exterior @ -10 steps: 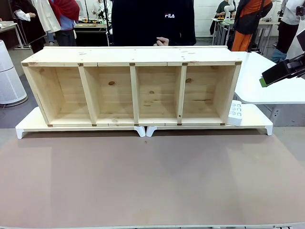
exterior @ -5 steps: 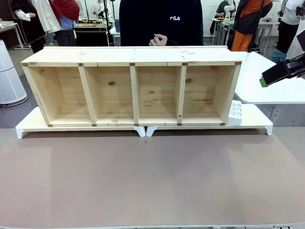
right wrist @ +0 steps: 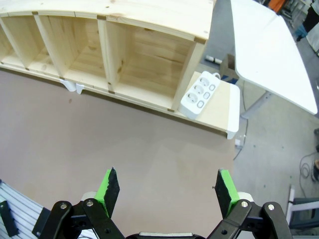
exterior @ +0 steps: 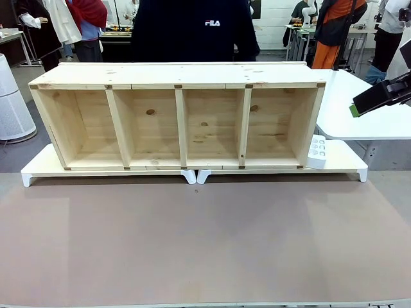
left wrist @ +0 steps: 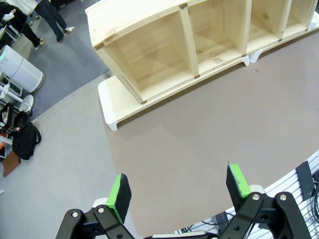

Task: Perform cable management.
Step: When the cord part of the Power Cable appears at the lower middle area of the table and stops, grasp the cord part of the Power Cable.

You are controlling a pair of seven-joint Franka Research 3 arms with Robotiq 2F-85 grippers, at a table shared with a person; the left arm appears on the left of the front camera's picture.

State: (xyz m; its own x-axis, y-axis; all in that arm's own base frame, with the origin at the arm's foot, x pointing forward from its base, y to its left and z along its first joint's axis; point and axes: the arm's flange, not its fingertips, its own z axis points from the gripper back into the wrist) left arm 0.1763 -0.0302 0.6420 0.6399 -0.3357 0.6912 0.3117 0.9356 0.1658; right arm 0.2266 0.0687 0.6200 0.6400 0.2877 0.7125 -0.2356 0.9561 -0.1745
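Note:
The black cable is out of view. A long wooden shelf [exterior: 180, 76] with several open compartments lies on low white risers [exterior: 347, 162]; it also appears at the top of the left wrist view [left wrist: 149, 20] and the right wrist view [right wrist: 124, 15]. My left gripper [left wrist: 178, 189] hangs open above the brown mat, holding nothing. My right gripper [right wrist: 167, 191] is open too, above the mat near the shelf's right end; in the front view it shows at the right edge [exterior: 357, 108]. A person in a dark top [exterior: 192, 32] stands behind the shelf.
A small white power strip [exterior: 316, 151] [right wrist: 198, 94] leans against the shelf's right end on the riser. The brown mat [exterior: 205, 237] stretches in front of the shelf. A white table [exterior: 359, 122] stands at the right and a white appliance [exterior: 9, 102] on the floor at the left.
The person behind the shelf has shifted to the left, and the hand seen above the shelf top has dropped out of sight. Both arms stay still.

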